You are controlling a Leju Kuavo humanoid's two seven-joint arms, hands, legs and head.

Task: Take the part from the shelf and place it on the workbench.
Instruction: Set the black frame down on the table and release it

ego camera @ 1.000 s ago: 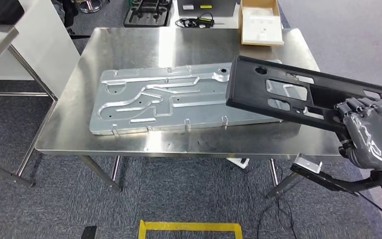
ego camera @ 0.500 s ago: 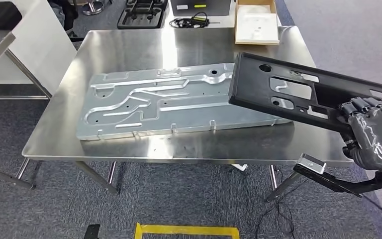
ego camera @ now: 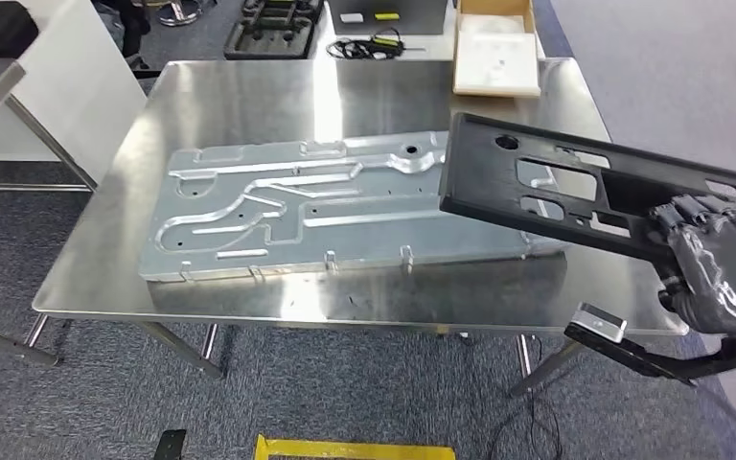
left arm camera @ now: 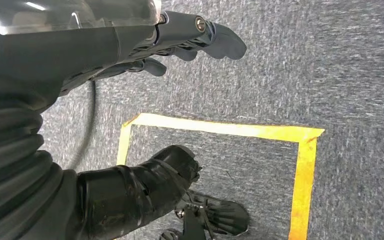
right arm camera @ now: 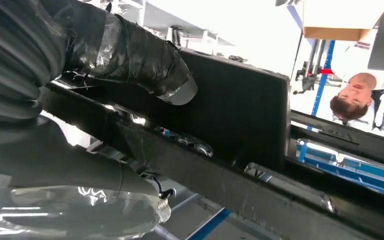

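A long black plastic part with several cut-outs hangs tilted over the right end of the steel workbench. My right hand grips its near right end, fingers over its upper face. In the right wrist view the thumb presses on the black part, which runs across the picture. My left hand hangs beside my body above the carpet, its fingers loosely curled with nothing in them.
A large embossed sheet-metal panel lies across the middle of the workbench, its right end under the black part. A cardboard box, cables and black trays lie beyond the far edge. Yellow floor tape marks the carpet in front. A person stands nearby.
The camera has shifted, so the workbench sits a little lower and more to the left in the picture. The black part stays in my right hand, still raised over the bench's right end.
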